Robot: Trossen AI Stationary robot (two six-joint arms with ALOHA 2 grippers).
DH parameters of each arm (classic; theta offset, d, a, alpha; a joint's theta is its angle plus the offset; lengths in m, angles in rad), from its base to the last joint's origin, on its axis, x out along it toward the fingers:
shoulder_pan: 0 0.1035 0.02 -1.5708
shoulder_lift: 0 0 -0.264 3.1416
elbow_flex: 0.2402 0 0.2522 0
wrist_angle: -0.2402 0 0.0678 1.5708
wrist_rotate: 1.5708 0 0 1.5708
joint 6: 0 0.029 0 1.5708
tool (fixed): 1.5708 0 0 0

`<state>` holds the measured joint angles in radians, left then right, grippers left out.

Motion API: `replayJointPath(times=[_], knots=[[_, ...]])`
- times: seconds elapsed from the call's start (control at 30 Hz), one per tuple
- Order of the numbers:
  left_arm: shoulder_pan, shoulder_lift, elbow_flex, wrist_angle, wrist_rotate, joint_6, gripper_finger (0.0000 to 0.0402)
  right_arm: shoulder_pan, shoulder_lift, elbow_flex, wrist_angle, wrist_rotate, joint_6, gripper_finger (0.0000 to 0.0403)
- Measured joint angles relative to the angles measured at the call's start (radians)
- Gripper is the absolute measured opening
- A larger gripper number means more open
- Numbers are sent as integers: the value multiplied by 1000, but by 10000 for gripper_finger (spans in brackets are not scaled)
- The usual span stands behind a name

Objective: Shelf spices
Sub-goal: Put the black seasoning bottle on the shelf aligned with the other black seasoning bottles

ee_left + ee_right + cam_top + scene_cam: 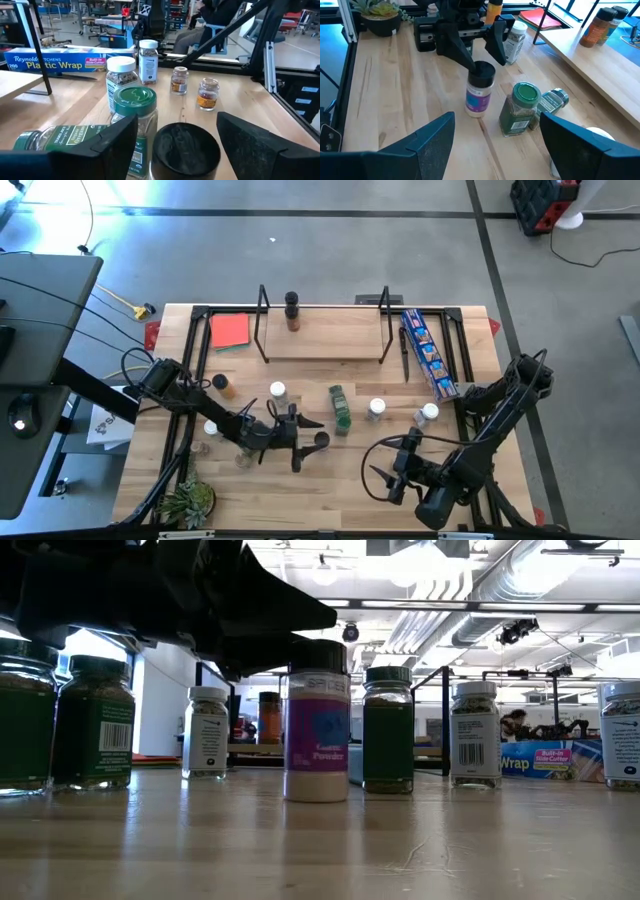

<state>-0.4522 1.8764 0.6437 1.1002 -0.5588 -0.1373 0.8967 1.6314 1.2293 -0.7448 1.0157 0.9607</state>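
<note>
A spice jar with a black lid and purple label stands upright on the tabletop near the middle. My left gripper is open and low over the table, one finger on each side of the jar's black lid. My right gripper waits open with nothing between its fingers above the table's near right part. The shelf stands at the far middle with two dark-lidded jars upright on its board. Other spices stand loose on the table.
Beside the black-lidded jar stand a green-lidded jar and a jar lying on its side. White-lidded jars and an orange jar stand around. A blue wrap packet, a red square and a plant sit at the edges.
</note>
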Motion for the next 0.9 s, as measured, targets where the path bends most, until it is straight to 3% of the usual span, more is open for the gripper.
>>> replayJointPath(times=[0.23,0.37,0.57,0.73,0.9], knots=[[-13,-127,10,-72,81,138,270,0,0,0,0,0,0,287],[-25,-184,110,-451,70,166,270,0,0,0,-2,0,-1,287],[12,-192,392,-1064,86,70,271,0,0,0,-2,0,-1,287],[45,-194,543,-1263,130,33,271,0,0,0,0,0,-1,287],[86,-194,579,-1341,255,-114,271,0,0,0,0,0,-1,287]])
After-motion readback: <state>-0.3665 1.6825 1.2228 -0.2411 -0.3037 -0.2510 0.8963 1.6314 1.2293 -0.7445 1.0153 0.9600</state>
